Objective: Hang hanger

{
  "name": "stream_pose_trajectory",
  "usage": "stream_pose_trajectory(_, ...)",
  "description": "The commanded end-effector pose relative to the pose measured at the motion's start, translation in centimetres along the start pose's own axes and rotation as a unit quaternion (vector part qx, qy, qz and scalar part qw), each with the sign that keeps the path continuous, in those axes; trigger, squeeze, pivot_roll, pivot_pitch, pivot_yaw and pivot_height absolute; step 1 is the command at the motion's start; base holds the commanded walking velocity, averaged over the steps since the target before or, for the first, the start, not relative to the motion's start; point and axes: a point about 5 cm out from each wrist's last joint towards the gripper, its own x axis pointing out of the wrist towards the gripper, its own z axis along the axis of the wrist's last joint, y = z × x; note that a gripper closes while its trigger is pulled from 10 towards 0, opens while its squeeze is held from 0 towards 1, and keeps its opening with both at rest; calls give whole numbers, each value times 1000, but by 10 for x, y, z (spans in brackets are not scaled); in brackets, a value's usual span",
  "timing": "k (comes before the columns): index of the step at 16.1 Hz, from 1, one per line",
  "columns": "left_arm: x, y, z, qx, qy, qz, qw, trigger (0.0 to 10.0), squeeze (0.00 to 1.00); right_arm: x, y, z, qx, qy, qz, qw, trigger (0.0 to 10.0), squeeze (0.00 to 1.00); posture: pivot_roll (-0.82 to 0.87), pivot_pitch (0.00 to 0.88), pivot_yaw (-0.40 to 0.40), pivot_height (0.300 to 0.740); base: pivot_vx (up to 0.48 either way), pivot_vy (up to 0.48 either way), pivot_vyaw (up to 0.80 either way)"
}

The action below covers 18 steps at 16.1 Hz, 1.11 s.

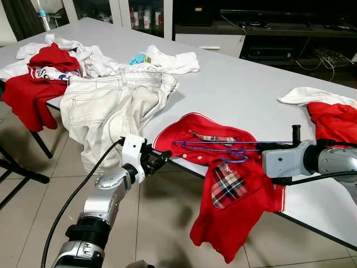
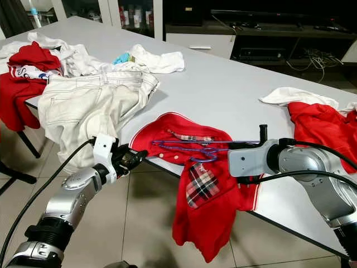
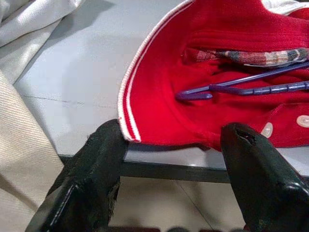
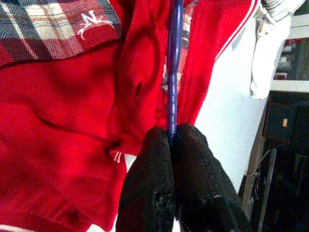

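Observation:
A red polo shirt (image 1: 223, 184) with a plaid pocket hangs over the near edge of the grey table (image 1: 234, 89). A thin purple hanger (image 1: 223, 149) lies across its collar. My right gripper (image 4: 172, 140) is shut on the hanger's end, at the shirt's right side, and shows as a silver wrist (image 1: 284, 159) in the eye views. My left gripper (image 3: 169, 150) is open just below the table edge, at the shirt's white-striped collar (image 3: 126, 104), with its fingers (image 1: 156, 159) not touching the cloth.
Cream trousers (image 1: 106, 106) drape over the table's left edge, with red and white clothes (image 1: 50, 64) piled behind them. Another red and white garment (image 1: 329, 114) lies at the right. Tiled floor (image 1: 162, 223) lies below, a TV cabinet (image 1: 268, 33) behind.

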Motion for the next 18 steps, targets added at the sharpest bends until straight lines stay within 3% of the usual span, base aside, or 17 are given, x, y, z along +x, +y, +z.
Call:
stream_pose_trajectory(1,1,-1,4,5,-9,-3,1000,10000,0,0,1,1,-4,2,5,1000,10000,0,-56,0,-20,740,0,0,0)
stream_pose_trajectory(2,1,-1,6,9,-15,1,1000,8941,0,0,1,1,-4,2,5,1000,10000,0,-56,0,-20,740,0,0,0)
stream_pose_trajectory(3,1,0,8,13,-19,5,1000,9961,0,0,2,1,-4,3,5,1000,10000,0,-56,0,-20,740,0,0,0)
stream_pose_trajectory(6,1,0,10,13,-24,7,1000,10000,0,0,3,1,-2,3,6,1000,10000,0,-56,0,-19,740,0,0,0)
stream_pose_trajectory(7,2,-1,9,13,-25,5,1000,8627,0,0,3,1,-2,3,6,1000,10000,0,-57,0,-20,740,0,0,0)
stream_pose_trajectory(8,2,-1,8,12,-25,4,1000,3882,0,0,3,1,-2,4,6,1000,10000,0,-57,0,-20,740,0,0,0)
stream_pose_trajectory(9,2,-2,8,10,-25,4,1000,471,0,0,2,1,-2,4,6,1000,10000,0,-57,0,-20,740,0,0,0)
stream_pose_trajectory(10,3,-3,8,6,-27,2,1000,0,0,0,3,0,-2,5,6,1000,10000,0,-56,0,-21,740,0,0,0)
stream_pose_trajectory(18,3,-4,8,5,-35,8,999,0,0,-1,2,0,-3,8,4,1000,10000,0,-56,0,-24,740,0,0,0)
